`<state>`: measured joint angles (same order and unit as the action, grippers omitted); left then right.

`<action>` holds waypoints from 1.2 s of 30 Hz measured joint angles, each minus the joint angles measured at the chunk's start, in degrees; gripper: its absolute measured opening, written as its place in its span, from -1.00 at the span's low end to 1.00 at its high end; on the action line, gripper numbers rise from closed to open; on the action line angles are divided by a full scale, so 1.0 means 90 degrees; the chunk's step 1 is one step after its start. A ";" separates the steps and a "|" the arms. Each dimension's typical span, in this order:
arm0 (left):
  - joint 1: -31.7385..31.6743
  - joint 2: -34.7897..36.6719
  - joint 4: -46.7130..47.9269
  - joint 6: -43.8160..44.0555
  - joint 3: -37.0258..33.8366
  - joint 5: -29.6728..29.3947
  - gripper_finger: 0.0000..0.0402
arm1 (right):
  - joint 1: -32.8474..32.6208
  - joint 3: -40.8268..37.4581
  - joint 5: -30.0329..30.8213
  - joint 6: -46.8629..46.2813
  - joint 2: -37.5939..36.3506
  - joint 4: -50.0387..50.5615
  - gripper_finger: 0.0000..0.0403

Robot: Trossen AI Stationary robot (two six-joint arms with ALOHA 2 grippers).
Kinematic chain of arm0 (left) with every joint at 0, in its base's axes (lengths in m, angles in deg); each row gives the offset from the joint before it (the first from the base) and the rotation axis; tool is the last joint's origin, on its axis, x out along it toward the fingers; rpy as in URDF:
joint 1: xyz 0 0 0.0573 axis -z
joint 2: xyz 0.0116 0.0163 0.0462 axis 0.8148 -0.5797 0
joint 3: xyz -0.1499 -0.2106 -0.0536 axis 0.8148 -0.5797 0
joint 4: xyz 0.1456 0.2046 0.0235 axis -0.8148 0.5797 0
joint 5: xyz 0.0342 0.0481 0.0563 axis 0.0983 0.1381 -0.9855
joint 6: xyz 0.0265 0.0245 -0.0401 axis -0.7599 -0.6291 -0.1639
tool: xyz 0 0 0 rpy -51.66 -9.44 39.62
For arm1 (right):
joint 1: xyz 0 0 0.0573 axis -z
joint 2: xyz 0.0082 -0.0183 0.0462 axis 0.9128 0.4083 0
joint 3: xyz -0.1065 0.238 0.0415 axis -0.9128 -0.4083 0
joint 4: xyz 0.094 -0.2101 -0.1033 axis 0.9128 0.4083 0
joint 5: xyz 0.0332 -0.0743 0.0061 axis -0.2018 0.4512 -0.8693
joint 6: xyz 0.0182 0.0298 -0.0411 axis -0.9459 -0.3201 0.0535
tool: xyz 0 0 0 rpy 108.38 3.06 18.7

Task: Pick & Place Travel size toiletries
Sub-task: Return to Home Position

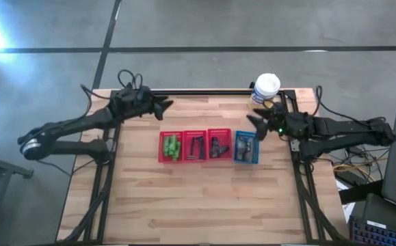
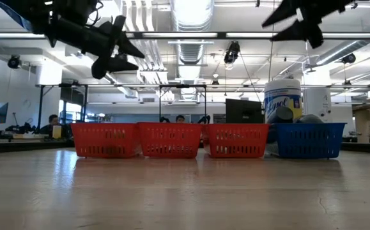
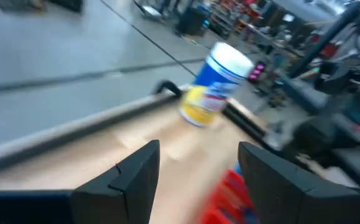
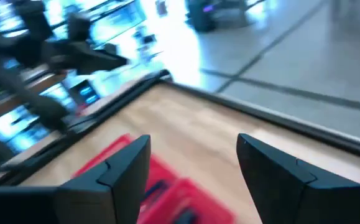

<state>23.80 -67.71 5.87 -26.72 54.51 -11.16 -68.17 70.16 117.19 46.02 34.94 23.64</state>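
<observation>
The toiletries lie sorted in a row of four baskets mid-table. Green tubes (image 1: 172,146) fill the leftmost red basket, thin dark razors (image 1: 195,147) the second, black tubes (image 1: 217,147) the third, and grey bottles (image 1: 247,148) the blue basket. My left gripper (image 1: 163,106) hovers open above the table, beyond the row's left end, high in the low view (image 2: 122,54). My right gripper (image 1: 256,121) hovers open just beyond the blue basket, also raised (image 2: 293,22). Both wrist views show open, empty fingers (image 3: 198,149) (image 4: 192,143).
Three red mesh baskets (image 2: 170,140) and one blue one (image 2: 309,140) stand side by side. A big white-and-yellow canister (image 1: 266,89) stands at the far edge behind the blue basket (image 3: 214,84). Bare wood stretches toward the near edge (image 1: 198,205). People sit far behind the table.
</observation>
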 joint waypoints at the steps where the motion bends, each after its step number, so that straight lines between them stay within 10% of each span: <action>1: -0.0158 0.0033 0.0040 -0.0235 0.0006 0.0003 0.10 | 0.0147 -0.0114 0.0085 0.0003 -0.0118 0.0011 0.15; 6: -0.0696 0.0252 0.0155 -0.1847 0.0017 -0.0436 0.11 | 0.0704 -0.0432 0.0372 0.0079 -0.0764 -0.0001 0.11; 14: -0.1015 0.0454 0.0089 -0.2327 0.0022 -0.2986 0.11 | 0.0962 -0.0468 0.0681 0.0756 -0.1666 0.0021 0.18; 23: -0.1005 0.0644 -0.0081 -0.1659 0.0029 -0.0877 0.11 | 0.0967 -0.0470 0.0679 0.0780 -0.1883 0.0040 0.34; 36: -0.1005 0.0665 0.0016 -0.1671 0.0000 -0.0787 0.11 | 0.0962 -0.0470 0.0676 0.0778 -0.1779 0.0040 0.55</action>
<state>14.76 -61.72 6.02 -41.77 54.51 -18.25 -59.51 65.93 123.28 53.02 18.92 24.00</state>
